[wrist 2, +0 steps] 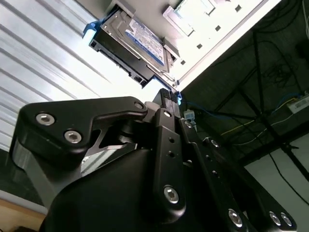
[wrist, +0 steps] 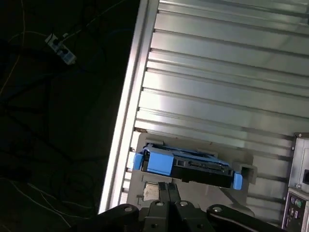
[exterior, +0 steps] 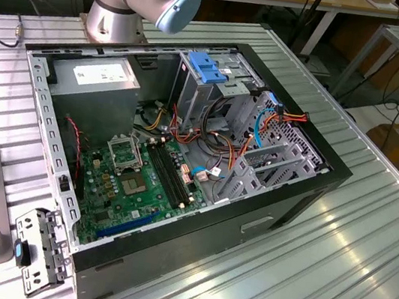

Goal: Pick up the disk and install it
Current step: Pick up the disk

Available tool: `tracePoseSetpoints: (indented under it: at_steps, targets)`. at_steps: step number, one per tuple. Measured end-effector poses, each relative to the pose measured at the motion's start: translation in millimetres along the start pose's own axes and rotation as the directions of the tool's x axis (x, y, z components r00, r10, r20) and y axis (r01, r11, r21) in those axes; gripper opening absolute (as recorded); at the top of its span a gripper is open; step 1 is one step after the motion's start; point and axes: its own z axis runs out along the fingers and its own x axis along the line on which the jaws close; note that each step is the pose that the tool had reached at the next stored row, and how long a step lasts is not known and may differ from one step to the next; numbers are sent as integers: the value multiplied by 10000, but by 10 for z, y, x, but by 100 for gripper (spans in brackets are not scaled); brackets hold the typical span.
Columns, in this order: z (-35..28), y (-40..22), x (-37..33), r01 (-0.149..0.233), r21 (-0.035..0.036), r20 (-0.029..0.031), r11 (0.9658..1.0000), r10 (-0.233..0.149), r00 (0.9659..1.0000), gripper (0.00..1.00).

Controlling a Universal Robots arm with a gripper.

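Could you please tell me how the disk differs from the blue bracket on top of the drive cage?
The disk is silver metal with a white-and-blue label, blue only at its frame; the bracket is blue plastic all over. The disk lies outside the computer case, in a pale holder on the ribbed table; the bracket sits inside the case, atop the grey drive cage. Both have blue plastic.

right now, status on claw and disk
claw shut, holding nothing, close by the disk. disk lies in grey holder at table edge, not lifted. nothing between them.
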Motion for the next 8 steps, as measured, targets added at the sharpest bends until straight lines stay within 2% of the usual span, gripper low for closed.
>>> tracePoseSetpoints:
  at_steps: [2, 3, 4, 7, 8]
  targets:
    - [0, 0, 0, 417, 16, -16, 9991, -417, 9991, 11]
    - [0, 0, 0, 796, 31, -32, 9968, -796, 9968, 11]
    - [0, 0, 0, 1018, 38, -42, 9948, -1017, 9948, 11]
    - [0, 0, 0, 1639, 60, -70, 9865, -1639, 9865, 11]
    - [1, 0, 0, 1858, 67, -80, 9826, -1857, 9826, 11]
